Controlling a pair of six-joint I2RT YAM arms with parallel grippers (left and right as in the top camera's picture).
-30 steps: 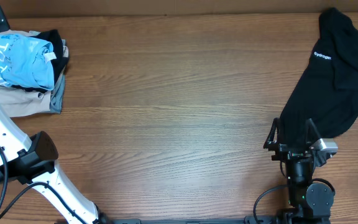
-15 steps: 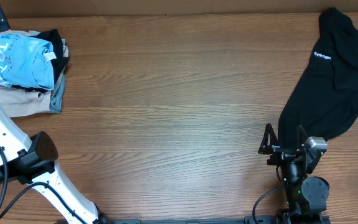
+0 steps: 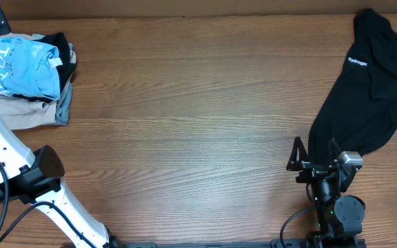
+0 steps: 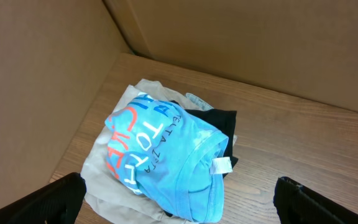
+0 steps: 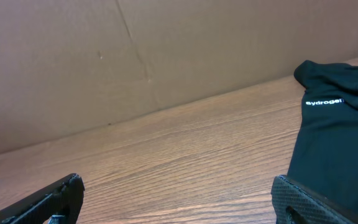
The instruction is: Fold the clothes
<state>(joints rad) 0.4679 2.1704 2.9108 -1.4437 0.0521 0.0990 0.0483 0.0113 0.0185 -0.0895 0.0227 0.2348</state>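
Observation:
A sky-blue T-shirt [image 3: 19, 67] with white and orange print lies crumpled on top of a pile at the table's far left, over a beige garment [image 3: 19, 114] and a dark one. It also shows in the left wrist view [image 4: 166, 162]. A black top [image 3: 364, 96] with a small white logo lies spread at the far right and shows in the right wrist view [image 5: 340, 143]. My left gripper [image 4: 179, 202] is open and empty, above the pile. My right gripper [image 3: 313, 153] is open and empty, just left of the black top's lower edge.
Brown cardboard walls [image 5: 166, 56] stand along the back and left of the wooden table [image 3: 198, 124]. The left arm's white links [image 3: 19, 172] cross the front left corner.
My right gripper has shifted a little to the left and towards the front edge. The clothes and the left arm have not moved.

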